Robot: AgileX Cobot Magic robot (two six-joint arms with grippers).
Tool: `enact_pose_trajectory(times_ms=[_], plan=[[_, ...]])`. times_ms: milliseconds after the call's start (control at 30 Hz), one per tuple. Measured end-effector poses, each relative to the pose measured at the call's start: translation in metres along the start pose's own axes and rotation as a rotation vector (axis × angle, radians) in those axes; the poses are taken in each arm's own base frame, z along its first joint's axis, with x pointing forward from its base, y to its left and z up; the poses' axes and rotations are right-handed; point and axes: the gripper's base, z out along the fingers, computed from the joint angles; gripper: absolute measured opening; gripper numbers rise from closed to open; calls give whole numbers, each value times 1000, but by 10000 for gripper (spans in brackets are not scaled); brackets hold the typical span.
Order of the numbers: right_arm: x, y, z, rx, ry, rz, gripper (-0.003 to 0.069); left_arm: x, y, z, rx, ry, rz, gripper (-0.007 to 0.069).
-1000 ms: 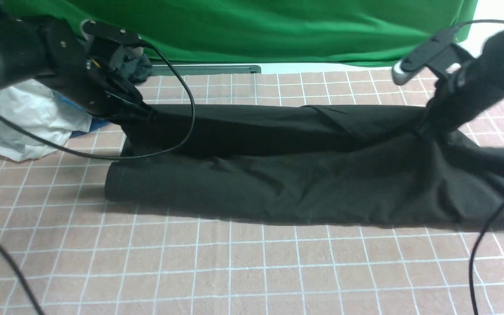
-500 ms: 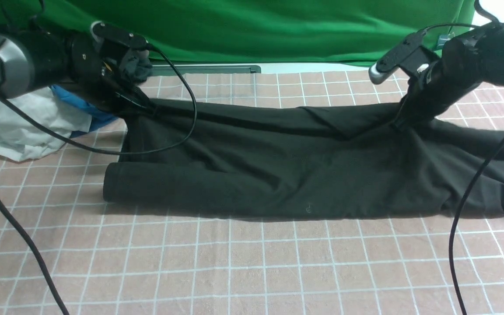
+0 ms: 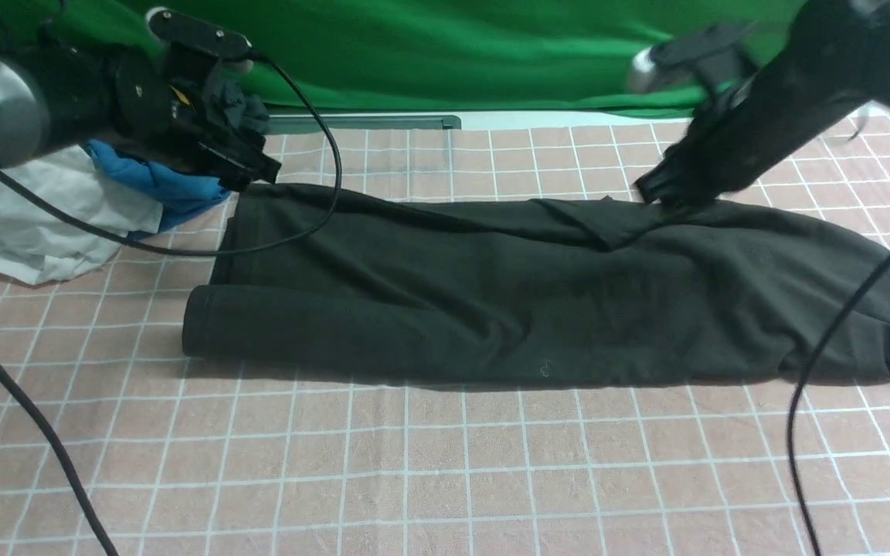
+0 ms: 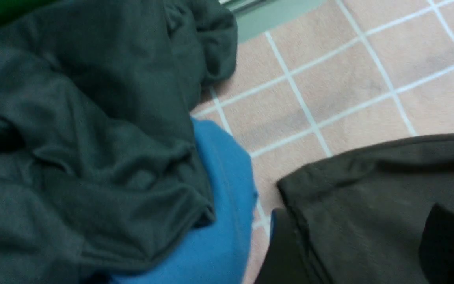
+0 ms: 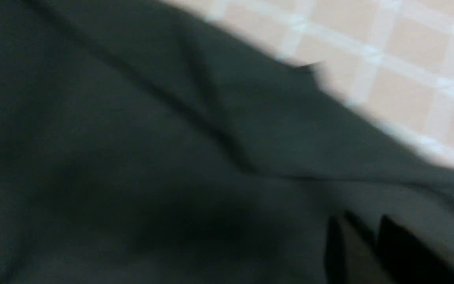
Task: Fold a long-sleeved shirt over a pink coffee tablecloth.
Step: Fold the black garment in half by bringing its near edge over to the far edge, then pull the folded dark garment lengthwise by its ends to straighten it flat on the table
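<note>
long-sleeved shirt [image 3: 538, 301] lies flat on the pink coffee tablecloth [image 3: 445, 479], folded into a long band running left to right, with a rolled fold edge along the near side and a bulkier end at the right. left gripper [image 3: 253, 171] hovers just above the shirt's far left corner, holding nothing. left wrist view shows its fingers [image 4: 284, 252] spread wide, one at the cloth edge, the other over the shirt. right gripper [image 3: 657, 191] is at the shirt's far edge, right of centre. right wrist view is blurred: fingers [image 5: 400, 252] close together over the fabric, can't tell if they pinch it. heap of blue, white and dark garments [image 3: 144, 185] sits far left, just beside the shirt corner. green backdrop [image 3: 453, 46] behind.
</note>
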Motion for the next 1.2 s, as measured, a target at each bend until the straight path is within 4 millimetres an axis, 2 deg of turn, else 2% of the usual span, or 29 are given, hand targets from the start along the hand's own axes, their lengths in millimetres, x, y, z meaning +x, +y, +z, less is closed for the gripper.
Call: enact_pose_trajectory(times_ms=[100, 133, 167, 267, 467, 600, 633, 733, 800, 833, 900, 1000, 1067, 1200], plan=[[4, 2, 24, -44, 26, 19, 29, -11, -7, -23, 31, -14, -13, 297], [6, 2, 37, -54, 34, 26, 23, -20, -17, -43, 52, -43, 9, 162], [6, 2, 44, -56, 36, 28, 21, -23, -25, -54, 68, -61, 27, 101], [5, 1, 58, -61, 43, 34, 20, -26, -46, -77, 112, -89, 63, 32], [-11, -3, 74, -61, 14, 36, 20, -14, -93, -127, 198, -143, 145, 17], [-21, -9, 83, -42, -43, 41, 22, -4, -110, -155, 232, -180, 184, 17], [-27, -14, 89, -17, -107, 48, 26, 3, -118, -171, 250, -200, 205, 17], [-35, -24, 95, 33, -222, 64, 36, 13, -127, -195, 275, -241, 232, 17], [-41, -39, 96, 90, -333, 81, 55, 23, -132, -216, 294, -270, 253, 17], [-43, -40, 95, 98, -352, 83, 57, 24, -133, -215, 297, -265, 255, 17], [-48, -58, 87, 139, -425, 114, 95, 41, -133, -235, 313, -274, 273, 17], [-53, -71, 70, 153, -444, 137, 128, 55, -130, -248, 315, -277, 281, 17], [-53, -79, 41, 142, -395, 132, 145, 71, -127, -260, 306, -294, 291, 17], [-39, -81, -17, 125, -262, 91, 139, 93, -125, -266, 304, -296, 295, 17]])
